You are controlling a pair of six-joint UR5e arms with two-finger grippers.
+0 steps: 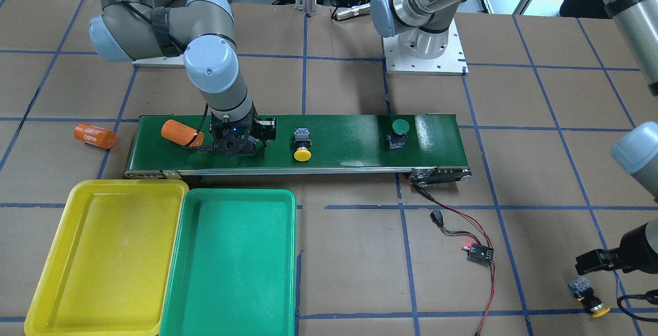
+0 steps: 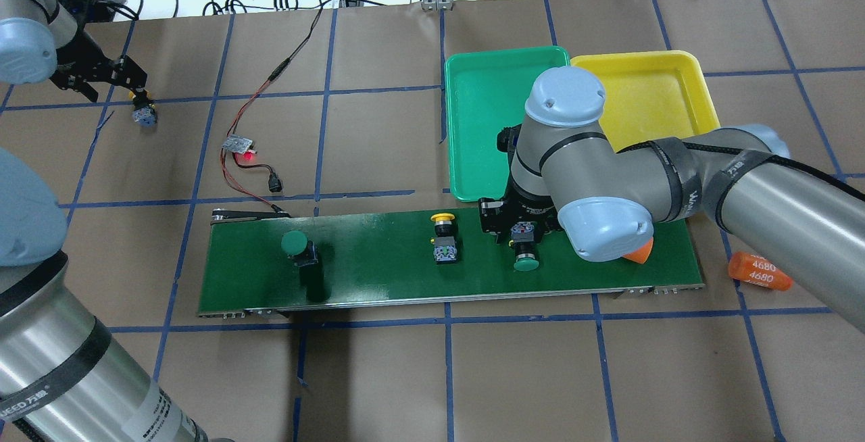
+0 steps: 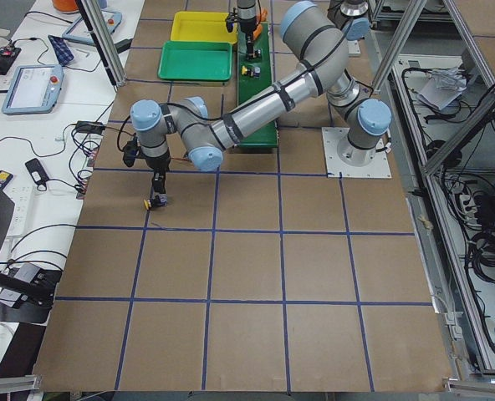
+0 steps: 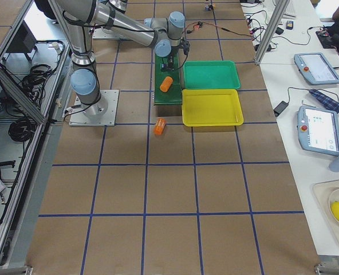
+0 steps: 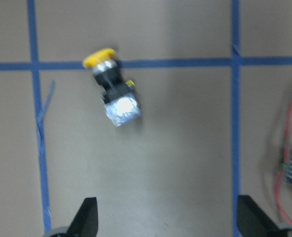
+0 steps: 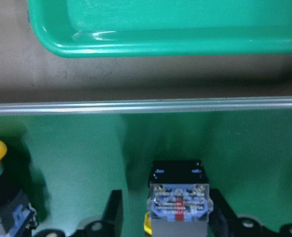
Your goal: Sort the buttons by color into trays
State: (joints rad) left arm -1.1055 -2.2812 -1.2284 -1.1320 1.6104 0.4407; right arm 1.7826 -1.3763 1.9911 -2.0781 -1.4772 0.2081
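The yellow tray point(image 1: 103, 254) and the green tray point(image 1: 231, 264) lie side by side, both empty. My right gripper point(image 2: 524, 234) is down on the belt, open, its fingers either side of a lying green button point(image 2: 526, 265), with a gap at one finger in the right wrist view point(image 6: 178, 207). A yellow button point(image 1: 302, 146) lies mid-belt and another green button point(image 1: 398, 130) stands farther along. My left gripper point(image 5: 168, 217) hangs wide open above a second yellow button point(image 5: 111, 86) lying on the paper.
The dark green conveyor belt point(image 1: 349, 146) runs behind the trays. One orange cylinder point(image 1: 177, 133) lies on its side beside my right gripper, another point(image 1: 94, 135) on the paper beyond it. A small circuit board point(image 1: 479, 252) with red wires sits between the belt and my left gripper.
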